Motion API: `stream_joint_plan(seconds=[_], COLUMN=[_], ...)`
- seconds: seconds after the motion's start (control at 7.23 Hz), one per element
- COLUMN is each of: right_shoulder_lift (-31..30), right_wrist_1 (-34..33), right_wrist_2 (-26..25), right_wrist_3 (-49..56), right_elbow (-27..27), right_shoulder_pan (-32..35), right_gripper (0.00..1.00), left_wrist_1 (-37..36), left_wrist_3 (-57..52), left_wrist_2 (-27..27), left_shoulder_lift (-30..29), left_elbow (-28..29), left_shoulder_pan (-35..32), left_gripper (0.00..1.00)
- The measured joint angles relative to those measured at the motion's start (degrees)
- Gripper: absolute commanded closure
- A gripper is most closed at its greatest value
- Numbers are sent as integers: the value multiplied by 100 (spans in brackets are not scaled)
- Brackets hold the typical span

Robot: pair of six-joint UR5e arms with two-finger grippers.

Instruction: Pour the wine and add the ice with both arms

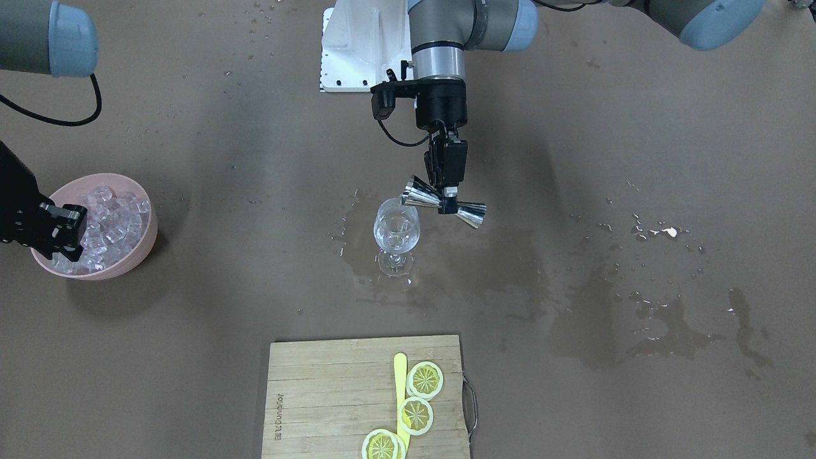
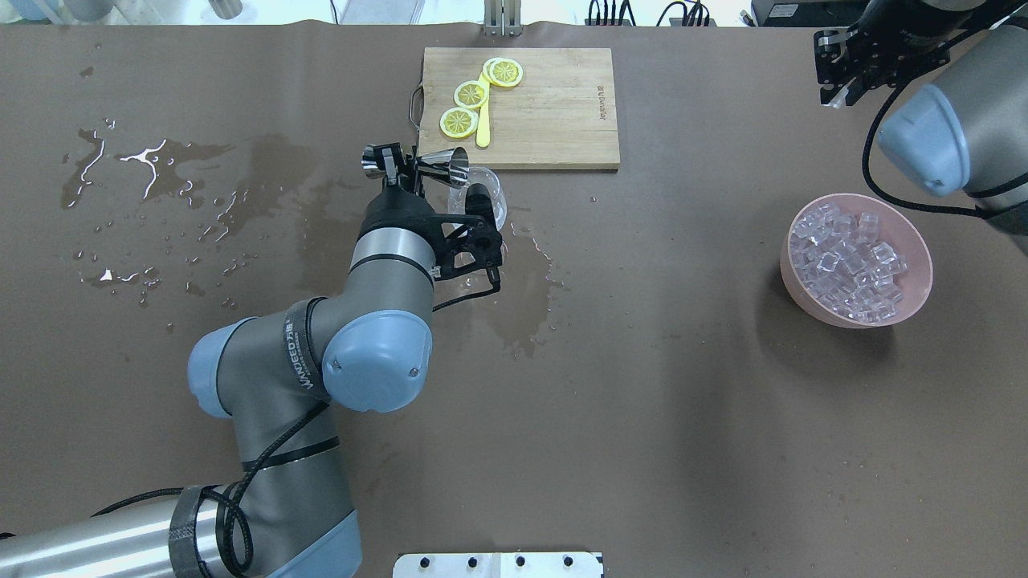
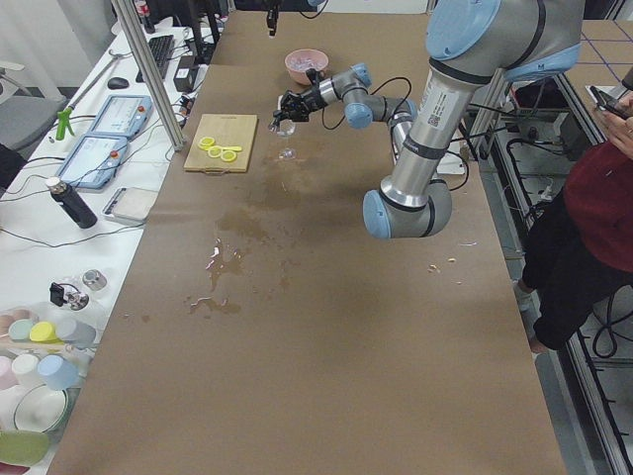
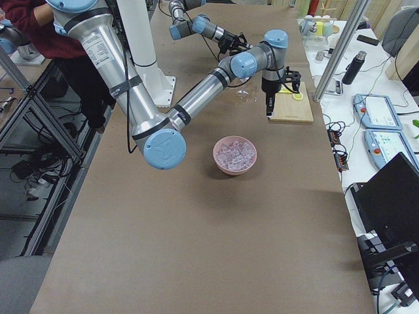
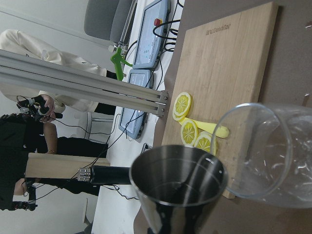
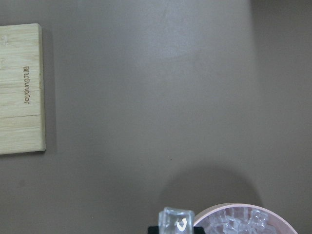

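My left gripper (image 1: 448, 182) is shut on the waist of a steel jigger (image 1: 443, 203), tilted with its mouth at the rim of the wine glass (image 1: 396, 233). The glass stands upright on a wet patch. The wine in it is barely visible. The left wrist view shows the jigger's open cup (image 5: 178, 187) next to the glass rim (image 5: 273, 156). My right gripper (image 1: 69, 237) hangs beyond the far rim of the pink bowl (image 2: 923, 297) full of ice (image 2: 847, 261). The right wrist view shows one clear ice cube (image 6: 175, 222) held between its fingers.
A bamboo cutting board (image 1: 319, 395) with three lemon slices (image 1: 424, 380) and a yellow stick lies beyond the glass. Water puddles (image 1: 663, 319) spread on the brown table on the left arm's side. The white base block (image 1: 357, 51) sits at the robot's edge.
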State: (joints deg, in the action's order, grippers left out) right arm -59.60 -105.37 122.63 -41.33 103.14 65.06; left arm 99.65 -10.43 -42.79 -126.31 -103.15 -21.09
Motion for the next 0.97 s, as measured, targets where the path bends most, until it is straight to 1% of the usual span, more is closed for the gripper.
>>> stream_joint_plan(seconds=[0.28,0.55,0.97], right_shoulder_lift=[104,266,428], right_wrist_1=[6,10,118], right_wrist_2=[2,12,18], right_wrist_3=[-1,-9,-8], right_elbow=[-2,6,29], right_shoulder_pan=[-59,-136,-240], right_gripper=[80,80,80], left_wrist_1=[-114,-385,-469], left_wrist_3=[-91,-153,-511], left_wrist_2=[97,216,357], left_shoulder_lift=[-29,-113,-192], left_elbow=[10,23,65], left_shoulder_pan=[0,0,0], left_gripper=[100,100,100])
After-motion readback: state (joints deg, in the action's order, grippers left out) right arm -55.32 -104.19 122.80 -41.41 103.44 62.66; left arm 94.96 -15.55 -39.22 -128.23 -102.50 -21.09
